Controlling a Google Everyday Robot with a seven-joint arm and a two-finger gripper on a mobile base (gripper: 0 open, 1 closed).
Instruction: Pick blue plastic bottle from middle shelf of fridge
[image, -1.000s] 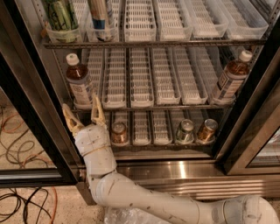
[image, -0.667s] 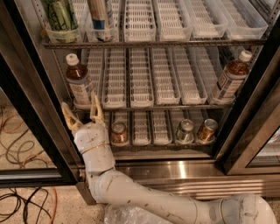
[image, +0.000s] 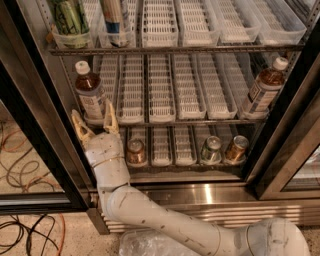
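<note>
The blue plastic bottle (image: 90, 92), with brown drink, a white cap and a pale label, stands upright at the left end of the middle shelf (image: 175, 121) of the fridge (image: 200, 192). My gripper (image: 93, 114) is open right in front of the bottle's base. One finger (image: 80, 127) is to the bottle's left and the other overlaps its lower right edge. I cannot tell whether they touch it. My white arm rises from the lower right. A similar bottle (image: 262, 90) stands at the shelf's right end.
White slotted lane trays (image: 160, 87) fill the middle shelf between the two bottles. The top shelf holds a green-labelled bottle (image: 67, 17) and another bottle. Gold cans (image: 235, 149) stand on the bottom shelf. A black door frame (image: 35, 130) is at the left, with cables on the floor.
My gripper has moved slightly towards the left bottle's base. The bottles and cans have not moved.
</note>
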